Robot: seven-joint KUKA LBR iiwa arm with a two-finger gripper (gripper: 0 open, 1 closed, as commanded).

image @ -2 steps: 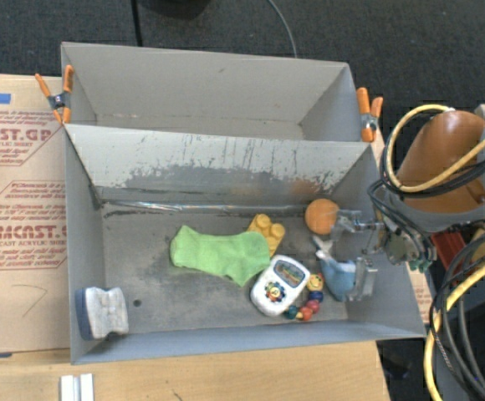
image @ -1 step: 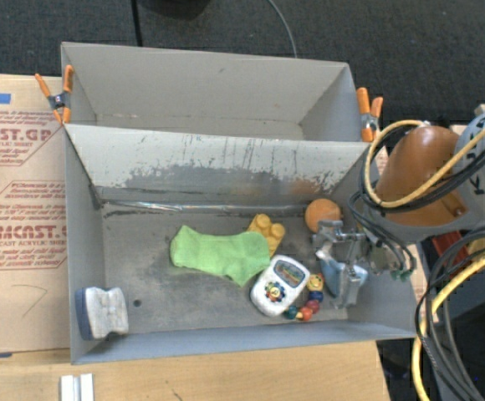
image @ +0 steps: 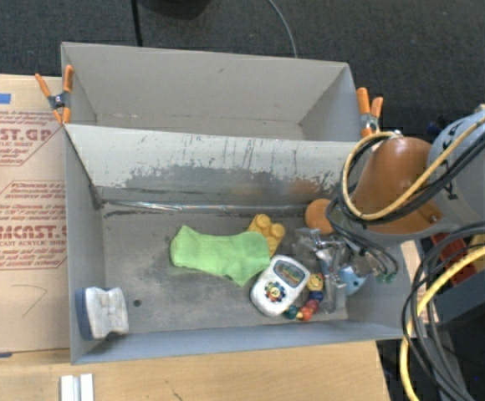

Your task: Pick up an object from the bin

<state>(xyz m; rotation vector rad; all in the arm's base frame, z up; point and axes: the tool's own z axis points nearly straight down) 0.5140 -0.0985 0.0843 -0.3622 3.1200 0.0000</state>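
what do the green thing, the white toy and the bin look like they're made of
green cloth: soft fabric with a matte finish, maybe fleece or terry; it lies slumped in rounded folds.
white toy: hard plastic, fairly glossy; it has a smooth moulded shell with coloured buttons.
bin: sheet metal, dull grey, with scuffed, streaky wear along the back wall.
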